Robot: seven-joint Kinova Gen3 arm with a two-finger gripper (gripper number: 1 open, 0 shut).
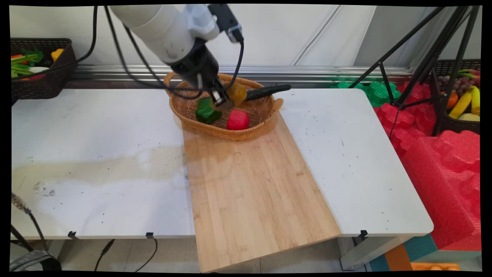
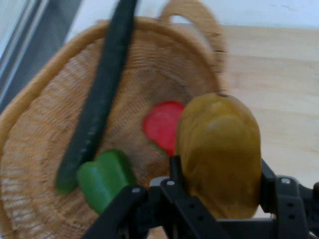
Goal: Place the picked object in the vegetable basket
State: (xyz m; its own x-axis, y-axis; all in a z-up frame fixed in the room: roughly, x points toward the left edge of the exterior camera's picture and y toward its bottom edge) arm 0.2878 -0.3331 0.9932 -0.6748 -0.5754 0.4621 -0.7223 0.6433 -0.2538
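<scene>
Claw grips yellow vegetable above basket

Gripper: the black two-finger gripper rises from the bottom edge, its fingers clamped on either side of a smooth yellow-brown oval vegetable.

Held item: the oval vegetable stands upright between the fingers, in front of the basket's near rim.

Basket: a round woven wicker basket with a looped handle fills the left and centre.

Contents: a long dark green cucumber lies slantwise across the basket; a glossy green bell pepper sits just beside its lower end; a red round vegetable lies partly hidden behind the held item.

Surface: a pale wooden board extends to the right of the basket.
</scene>
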